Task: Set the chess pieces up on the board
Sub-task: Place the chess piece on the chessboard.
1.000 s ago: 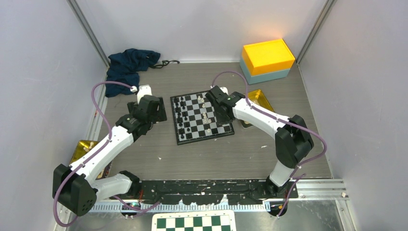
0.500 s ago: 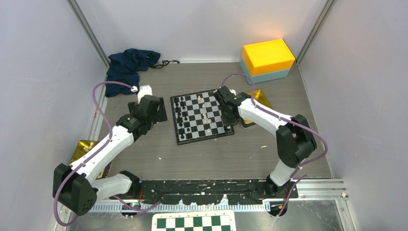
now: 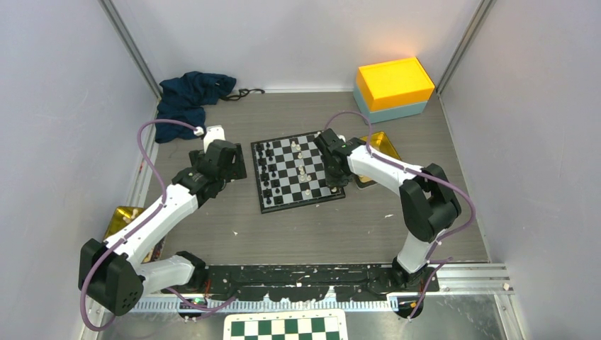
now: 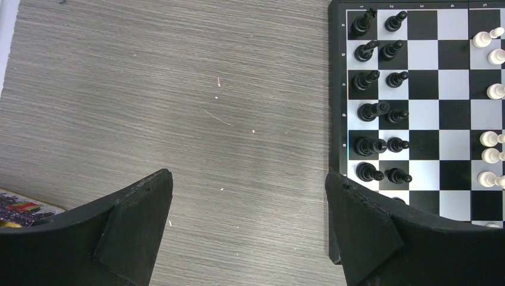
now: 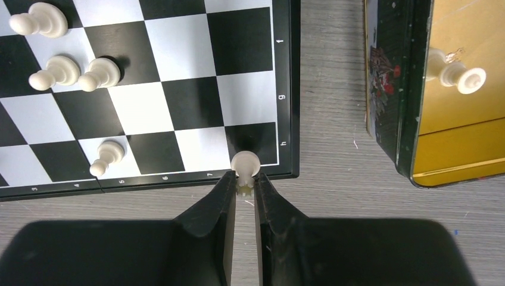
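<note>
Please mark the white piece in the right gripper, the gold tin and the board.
white piece (image 5: 245, 162): right wrist view, its round head.
gold tin (image 5: 458, 128): right wrist view, bare inner floor.
board (image 5: 144, 107): right wrist view, an empty white square.

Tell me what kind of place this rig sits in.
Probably a lab robot cell: plain grey walls enclosing a wood-grain table, the left arm and right arm bolted at its near edge, a green-and-white checkered panel in front.
</note>
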`<state>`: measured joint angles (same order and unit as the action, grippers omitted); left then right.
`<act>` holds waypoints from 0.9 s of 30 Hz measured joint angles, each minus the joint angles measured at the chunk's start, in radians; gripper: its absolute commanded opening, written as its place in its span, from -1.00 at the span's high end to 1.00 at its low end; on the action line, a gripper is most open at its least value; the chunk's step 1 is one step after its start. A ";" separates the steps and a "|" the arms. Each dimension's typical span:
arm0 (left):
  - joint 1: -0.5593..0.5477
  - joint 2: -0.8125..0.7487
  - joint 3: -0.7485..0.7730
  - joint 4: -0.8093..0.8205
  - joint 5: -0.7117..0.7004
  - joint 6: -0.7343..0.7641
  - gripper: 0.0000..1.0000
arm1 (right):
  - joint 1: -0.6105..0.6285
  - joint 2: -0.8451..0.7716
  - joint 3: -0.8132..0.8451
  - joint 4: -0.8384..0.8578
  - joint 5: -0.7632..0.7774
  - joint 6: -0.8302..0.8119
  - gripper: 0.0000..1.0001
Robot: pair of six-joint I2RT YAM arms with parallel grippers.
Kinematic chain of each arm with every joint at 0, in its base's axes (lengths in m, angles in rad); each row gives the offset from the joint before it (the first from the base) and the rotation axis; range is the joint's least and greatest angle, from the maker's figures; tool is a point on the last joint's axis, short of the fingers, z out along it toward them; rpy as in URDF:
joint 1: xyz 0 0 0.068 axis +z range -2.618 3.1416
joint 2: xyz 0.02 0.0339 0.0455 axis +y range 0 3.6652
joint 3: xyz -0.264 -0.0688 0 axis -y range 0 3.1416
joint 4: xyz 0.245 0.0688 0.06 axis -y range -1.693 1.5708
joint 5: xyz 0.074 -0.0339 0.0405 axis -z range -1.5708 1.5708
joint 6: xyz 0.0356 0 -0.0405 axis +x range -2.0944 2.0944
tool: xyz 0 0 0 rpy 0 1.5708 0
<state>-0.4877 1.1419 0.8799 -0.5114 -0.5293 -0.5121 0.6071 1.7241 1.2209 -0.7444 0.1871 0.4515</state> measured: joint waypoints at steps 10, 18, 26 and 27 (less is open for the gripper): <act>0.000 0.006 0.000 0.006 0.000 0.000 -0.99 | -0.016 0.022 -0.008 0.020 -0.010 0.000 0.83; 0.000 0.011 0.000 0.006 0.000 0.000 -0.99 | -0.026 0.032 -0.010 0.027 -0.017 -0.002 0.65; 0.000 0.013 0.000 0.006 0.000 0.000 -0.99 | -0.027 0.033 -0.010 0.031 -0.017 -0.007 0.19; 0.000 0.013 0.000 0.006 0.000 0.000 -0.99 | -0.027 0.033 -0.010 0.030 -0.017 -0.011 0.18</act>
<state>-0.4877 1.1545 0.8799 -0.5053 -0.5293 -0.5121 0.5804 1.7569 1.2114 -0.7143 0.1703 0.4408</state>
